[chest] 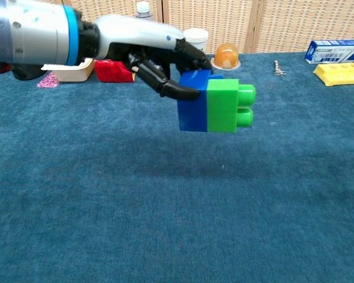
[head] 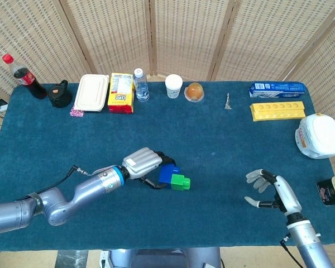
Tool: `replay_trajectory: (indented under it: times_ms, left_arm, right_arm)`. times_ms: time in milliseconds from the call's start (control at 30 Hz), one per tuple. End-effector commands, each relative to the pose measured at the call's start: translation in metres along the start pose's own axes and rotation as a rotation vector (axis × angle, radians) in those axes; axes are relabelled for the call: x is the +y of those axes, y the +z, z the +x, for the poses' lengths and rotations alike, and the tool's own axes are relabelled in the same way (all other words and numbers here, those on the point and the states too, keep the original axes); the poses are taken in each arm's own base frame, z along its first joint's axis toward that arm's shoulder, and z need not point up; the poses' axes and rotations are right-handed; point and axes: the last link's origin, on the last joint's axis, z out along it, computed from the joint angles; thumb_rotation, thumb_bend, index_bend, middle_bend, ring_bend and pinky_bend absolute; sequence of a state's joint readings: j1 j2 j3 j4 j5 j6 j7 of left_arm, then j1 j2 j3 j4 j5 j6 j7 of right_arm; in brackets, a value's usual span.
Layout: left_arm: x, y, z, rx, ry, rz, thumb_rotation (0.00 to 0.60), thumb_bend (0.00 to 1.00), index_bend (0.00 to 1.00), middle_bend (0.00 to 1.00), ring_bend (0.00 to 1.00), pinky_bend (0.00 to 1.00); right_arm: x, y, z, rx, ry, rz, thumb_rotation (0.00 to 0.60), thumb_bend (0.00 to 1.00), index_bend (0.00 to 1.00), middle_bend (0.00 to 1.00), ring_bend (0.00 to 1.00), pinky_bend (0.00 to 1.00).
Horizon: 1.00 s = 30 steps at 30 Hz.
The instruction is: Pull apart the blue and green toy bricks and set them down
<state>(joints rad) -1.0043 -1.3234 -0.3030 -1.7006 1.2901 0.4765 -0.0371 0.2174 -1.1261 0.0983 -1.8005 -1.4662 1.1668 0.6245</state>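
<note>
Left hand (chest: 147, 56) pinches the blue brick (chest: 193, 100), lifted off the table (head: 223, 145); green brick (chest: 227, 106) joined at its 3 o'clock. Right hand (head: 271, 188), fingers spread, holds nothing. Risk: the pinch looks shallow, so an off-axis pull could twist both bricks free.

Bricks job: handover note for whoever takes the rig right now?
Left hand grips the blue brick and holds it above the table; the green brick is joined to it, studs pointing away from the hand.
Right hand is open and holds nothing, low over the table's right side, apart from the bricks.
Done: the pair is picked up.
Left: get the right hand onto the green brick, pull the two apart, set both down.
</note>
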Motion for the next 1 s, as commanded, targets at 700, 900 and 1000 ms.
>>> replay_trajectory:
  times_ms: [700, 900, 1000]
  left_arm:
    - [0.033, 0.060, 0.001, -0.016, 0.055, -0.042, 0.307, 0.49, 0.53, 0.36, 0.30, 0.45]
    - [0.037, 0.067, -0.001, -0.006, 0.064, -0.028, 0.304, 0.49, 0.53, 0.36, 0.31, 0.45]
    - [0.039, 0.070, -0.002, -0.001, 0.063, -0.019, 0.302, 0.49, 0.54, 0.36, 0.31, 0.45]
  right_arm:
    - [-0.008, 0.038, -0.029, -0.066, 0.106, -0.020, 0.600, 0.21, 0.37, 0.44, 0.50, 0.46]
    - [-0.010, 0.042, -0.032, -0.073, 0.102, -0.025, 0.600, 0.21, 0.37, 0.44, 0.50, 0.46]
    - [-0.011, 0.043, -0.033, -0.075, 0.097, -0.026, 0.600, 0.21, 0.37, 0.44, 0.50, 0.46]
